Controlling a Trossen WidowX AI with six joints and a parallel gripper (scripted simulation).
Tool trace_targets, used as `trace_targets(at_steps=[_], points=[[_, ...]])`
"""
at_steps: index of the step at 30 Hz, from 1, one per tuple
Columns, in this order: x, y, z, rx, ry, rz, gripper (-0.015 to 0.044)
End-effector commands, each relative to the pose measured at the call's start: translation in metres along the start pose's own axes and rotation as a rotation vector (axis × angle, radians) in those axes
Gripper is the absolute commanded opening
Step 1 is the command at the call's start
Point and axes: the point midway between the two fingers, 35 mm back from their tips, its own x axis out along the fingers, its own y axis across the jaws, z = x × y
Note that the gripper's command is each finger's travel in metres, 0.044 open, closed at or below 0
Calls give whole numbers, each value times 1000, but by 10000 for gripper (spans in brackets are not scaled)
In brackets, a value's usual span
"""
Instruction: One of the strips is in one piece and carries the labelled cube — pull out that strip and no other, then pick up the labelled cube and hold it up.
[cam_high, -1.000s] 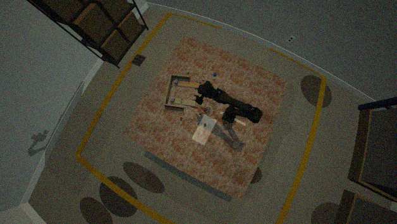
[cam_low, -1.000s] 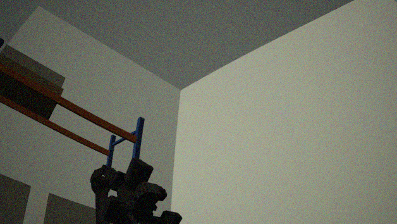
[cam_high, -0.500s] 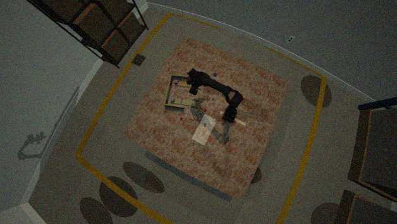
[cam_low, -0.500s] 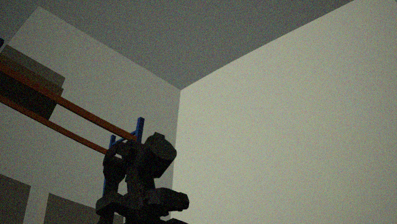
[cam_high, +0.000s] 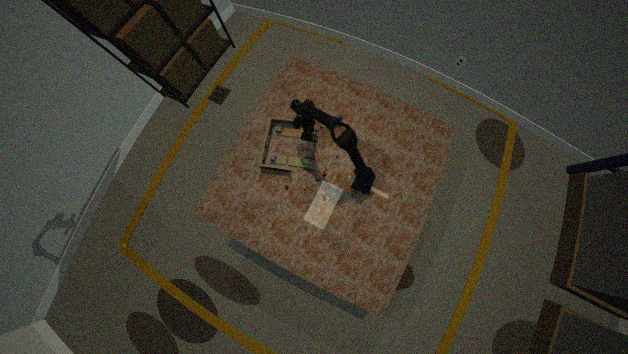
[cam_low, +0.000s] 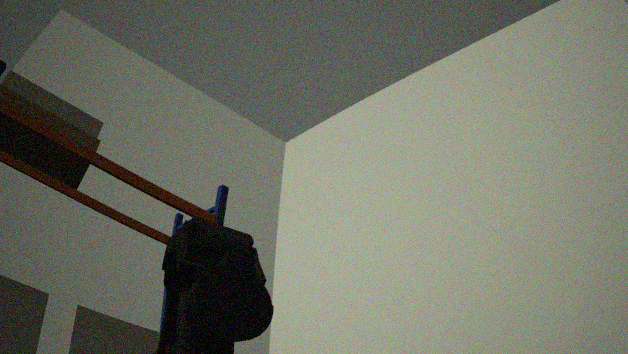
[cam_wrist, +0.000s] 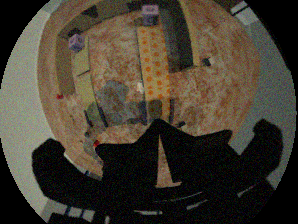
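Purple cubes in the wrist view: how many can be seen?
2. One purple cube sits at the far end of the orange strip; the other is farther left. More may be hidden.

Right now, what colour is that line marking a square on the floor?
Yellow floor line, clearest in the top view.

two strips (cam_wrist: 152, 63) lay side by side inside the frame (cam_wrist: 59, 63), a cube (cam_wrist: 149, 11) on each far end.
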Motion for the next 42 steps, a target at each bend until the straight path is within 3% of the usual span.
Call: trace_targets(at_steps=[1,42], points=[[-5,-5,3,-14,-6,-8,0],[59,-9,4,-14,-6,-8,0]])
